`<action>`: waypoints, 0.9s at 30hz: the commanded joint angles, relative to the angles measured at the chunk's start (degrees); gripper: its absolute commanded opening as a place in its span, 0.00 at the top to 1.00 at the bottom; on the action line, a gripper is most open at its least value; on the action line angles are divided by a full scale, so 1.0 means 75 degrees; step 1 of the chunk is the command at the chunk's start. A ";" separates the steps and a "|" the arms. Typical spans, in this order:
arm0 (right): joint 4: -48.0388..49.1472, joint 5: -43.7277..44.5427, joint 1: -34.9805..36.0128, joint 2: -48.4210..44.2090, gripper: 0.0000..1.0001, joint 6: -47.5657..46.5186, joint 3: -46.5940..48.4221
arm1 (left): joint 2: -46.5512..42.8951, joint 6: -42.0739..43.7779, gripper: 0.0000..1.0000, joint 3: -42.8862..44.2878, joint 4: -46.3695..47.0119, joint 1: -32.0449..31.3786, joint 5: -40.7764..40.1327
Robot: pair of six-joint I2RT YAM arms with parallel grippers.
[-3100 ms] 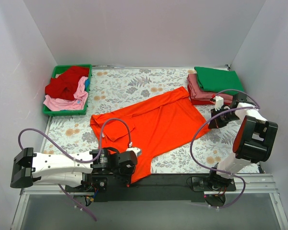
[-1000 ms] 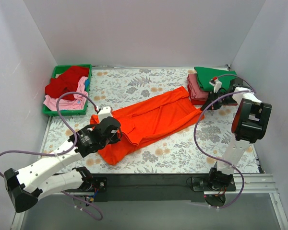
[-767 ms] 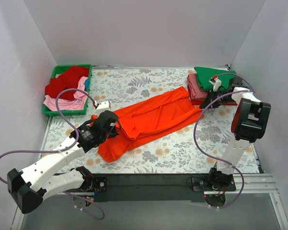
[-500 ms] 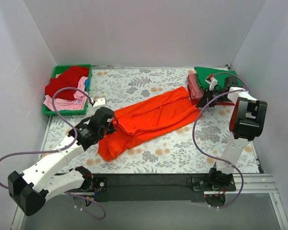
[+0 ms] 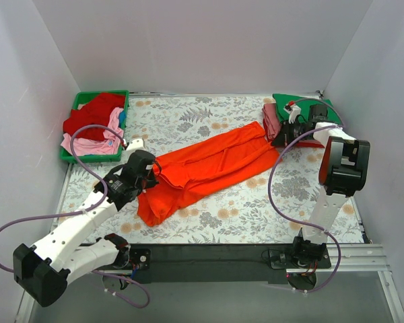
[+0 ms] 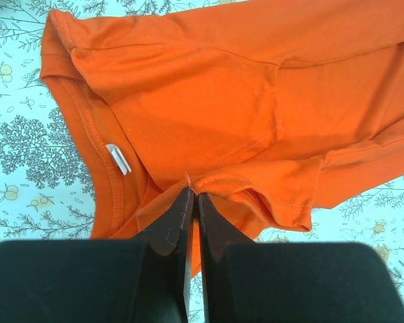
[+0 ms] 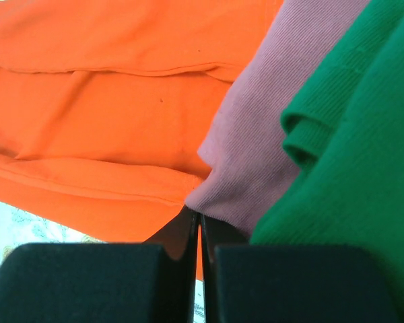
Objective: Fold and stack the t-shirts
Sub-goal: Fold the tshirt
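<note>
The bright orange t-shirt (image 5: 215, 161) lies folded lengthwise in a diagonal band across the table. My left gripper (image 5: 156, 176) is shut on its edge near the collar end, and the left wrist view shows the pinched seam (image 6: 192, 190) with the neck label beside it. My right gripper (image 5: 277, 140) is shut on the hem at the shirt's far right end (image 7: 198, 217), right against the stack of folded shirts. That stack has a green shirt (image 7: 350, 134) on top of a dusty pink one (image 7: 283, 108).
A green plastic tray (image 5: 101, 94) at the back left holds a dark red shirt (image 5: 94, 114) and a light pink one (image 5: 87, 145), unfolded. The folded stack (image 5: 269, 118) sits at the back right corner. Purple cables loop beside both arms.
My left gripper carried the shirt's near edge up and away over the rest, folding the shirt into a narrow band. My right gripper moved its hem end back toward the stack.
</note>
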 commanded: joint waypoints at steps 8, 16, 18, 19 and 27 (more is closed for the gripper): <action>0.0999 0.0368 0.0194 -0.0311 0.99 0.0443 -0.0224 | 0.0046 0.0394 1.00 -0.0191 0.0424 0.0279 0.0005; 0.1315 0.0626 0.0288 -0.0369 0.99 0.0584 -0.0283 | 0.0386 0.0699 1.00 -0.0191 0.0705 0.0478 0.0134; 0.1351 0.0684 0.0300 -0.0369 0.99 0.0607 -0.0306 | 0.0514 0.0757 1.00 -0.0191 0.0764 0.0525 0.0181; 0.1374 0.0685 0.0312 -0.0369 0.99 0.0607 -0.0318 | 0.0550 0.0781 1.00 -0.0191 0.0834 0.0537 0.0204; 0.1444 0.0790 0.0406 -0.0451 0.74 0.0596 -0.0376 | 0.0878 0.1109 1.00 -0.0015 0.1104 0.0735 0.0240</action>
